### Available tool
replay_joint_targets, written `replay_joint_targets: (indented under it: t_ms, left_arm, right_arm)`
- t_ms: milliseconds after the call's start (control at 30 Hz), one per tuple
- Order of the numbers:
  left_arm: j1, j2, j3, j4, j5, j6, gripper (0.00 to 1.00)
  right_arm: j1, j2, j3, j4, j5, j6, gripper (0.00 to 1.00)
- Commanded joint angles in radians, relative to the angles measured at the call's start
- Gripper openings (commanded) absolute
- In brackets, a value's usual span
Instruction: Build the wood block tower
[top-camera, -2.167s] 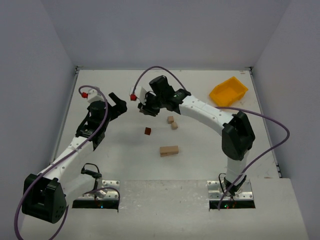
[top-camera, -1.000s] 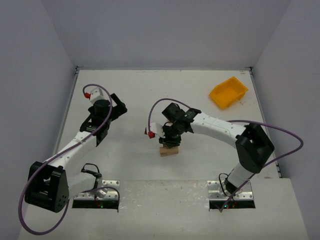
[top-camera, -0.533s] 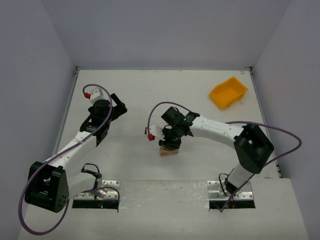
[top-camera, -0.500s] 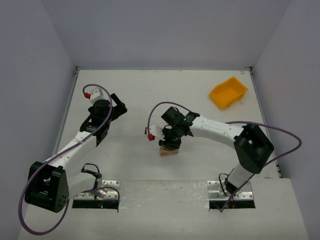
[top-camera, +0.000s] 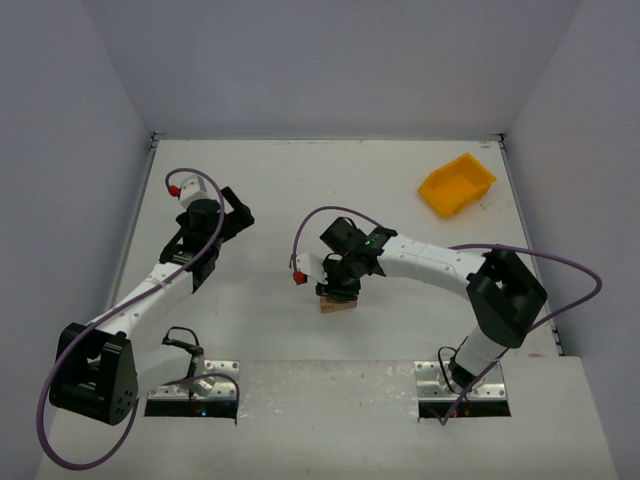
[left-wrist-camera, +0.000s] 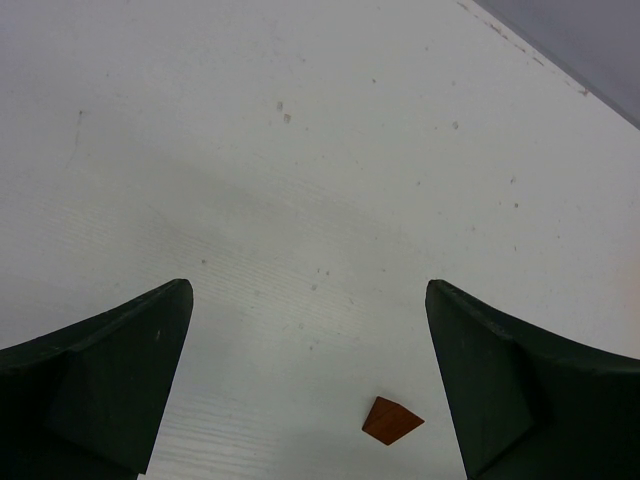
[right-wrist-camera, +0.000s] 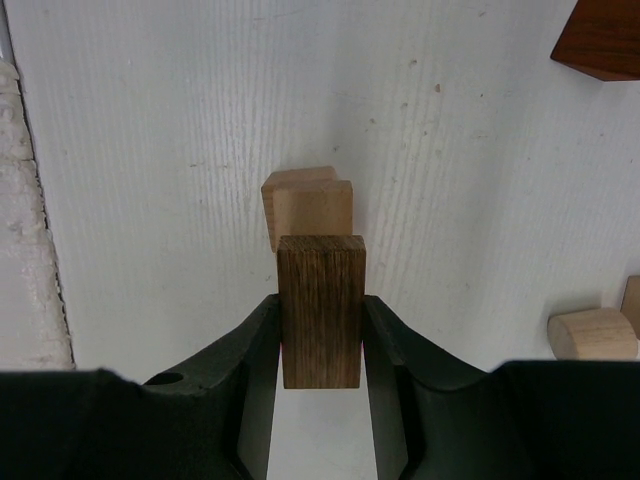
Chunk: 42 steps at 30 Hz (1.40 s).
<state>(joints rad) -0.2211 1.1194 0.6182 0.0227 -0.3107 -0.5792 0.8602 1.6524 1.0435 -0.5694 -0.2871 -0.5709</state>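
My right gripper (right-wrist-camera: 321, 302) is shut on a dark brown oblong wood block (right-wrist-camera: 321, 265), held flat right over a pale tan oblong block (right-wrist-camera: 310, 205) that lies on the table. In the top view this gripper (top-camera: 338, 282) sits over the tan block (top-camera: 339, 304) near the table's middle. A reddish-brown block (right-wrist-camera: 600, 40) and two pale small blocks (right-wrist-camera: 590, 335) lie close by. My left gripper (left-wrist-camera: 306, 290) is open and empty, raised at the left (top-camera: 238, 208). The reddish-brown block (left-wrist-camera: 392, 420) lies on the table below it.
A yellow plastic bin (top-camera: 457, 183) stands at the back right. Grey walls close in the white table (top-camera: 250, 170) on three sides. A purple cable with a red plug (top-camera: 298, 278) hangs beside my right gripper.
My right gripper carried the dark block from the back middle down to the tan oblong block and has settled just above it. The left arm has barely moved.
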Motion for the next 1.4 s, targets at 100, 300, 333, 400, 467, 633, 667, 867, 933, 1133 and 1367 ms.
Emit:
replay_joint_targets:
  t_ms: [100, 300, 333, 400, 467, 633, 667, 867, 933, 1133, 1367]
  left_arm:
    - [0.008, 0.002, 0.034, 0.041, -0.006, 0.013, 1.0]
    - [0.007, 0.004, 0.034, 0.042, -0.006, 0.013, 1.0]
    - [0.006, 0.005, 0.035, 0.043, -0.005, 0.013, 1.0]
    - [0.008, 0.005, 0.035, 0.043, -0.005, 0.013, 1.0]
    - [0.008, 0.007, 0.037, 0.045, -0.005, 0.013, 1.0]
    - [0.008, 0.01, 0.035, 0.043, -0.007, 0.013, 1.0]
    - [0.008, 0.01, 0.035, 0.043, -0.007, 0.013, 1.0]
    - [0.008, 0.01, 0.035, 0.045, -0.005, 0.013, 1.0]
    - [0.008, 0.011, 0.036, 0.044, -0.005, 0.013, 1.0]
    - [0.007, 0.013, 0.038, 0.043, -0.005, 0.013, 1.0]
    - [0.008, 0.014, 0.039, 0.042, -0.002, 0.013, 1.0]
  right_arm:
    - [0.011, -0.011, 0.006, 0.018, 0.002, 0.002, 0.38]
    - [0.013, -0.009, 0.004, 0.017, 0.014, -0.002, 0.39]
    - [0.013, -0.009, 0.004, 0.017, 0.014, -0.003, 0.4]
    - [0.013, -0.011, 0.003, 0.016, 0.012, -0.004, 0.4]
    - [0.014, -0.013, 0.003, 0.011, 0.009, -0.003, 0.4]
    - [0.016, -0.02, 0.001, 0.003, 0.0, -0.008, 0.4]
    - [0.016, -0.021, -0.001, 0.003, 0.0, -0.009, 0.4]
    - [0.017, -0.032, -0.016, 0.011, 0.0, -0.018, 0.4]
    - [0.018, -0.032, -0.016, 0.013, 0.001, -0.02, 0.4]
    - [0.019, -0.037, -0.017, 0.019, 0.009, -0.018, 0.43]
    - [0.019, -0.031, -0.023, 0.044, 0.042, -0.022, 0.46]
